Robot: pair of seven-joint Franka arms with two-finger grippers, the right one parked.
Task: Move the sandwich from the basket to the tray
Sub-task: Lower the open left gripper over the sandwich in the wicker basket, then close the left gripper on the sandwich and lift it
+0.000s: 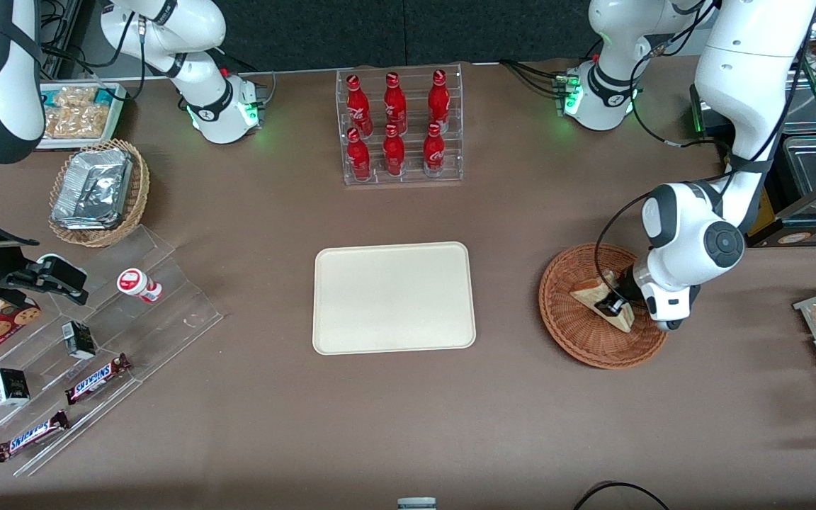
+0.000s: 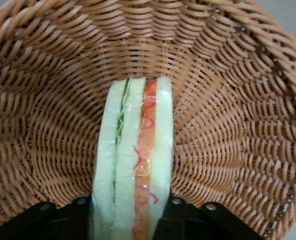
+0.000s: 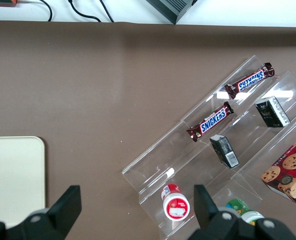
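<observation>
The pincer (image 1: 614, 306) is clamped on the sandwich (image 1: 596, 296) inside the basket (image 1: 569, 320), at the frame's right. The tray (image 1: 393, 297) is seen bare at centre. Snickers bars (image 1: 98, 377) are laid on the acrylic shelf (image 1: 167, 297), lower left.

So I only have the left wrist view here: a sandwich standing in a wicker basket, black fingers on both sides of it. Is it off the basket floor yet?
Observer: From the front, the sandwich looks low inside the basket; I can't tell whether it is lifted, with the gripper at it.
Operator: Anything on the tray?
Observer: Nothing shows on the tray.
Operator: Where is the tray relative to the basket?
Observer: Beside the basket, toward the parked arm's end, with bare table between them.
Operator: Anything in between?
Observer: No. The bottle rack stands farther from the front camera.
</observation>
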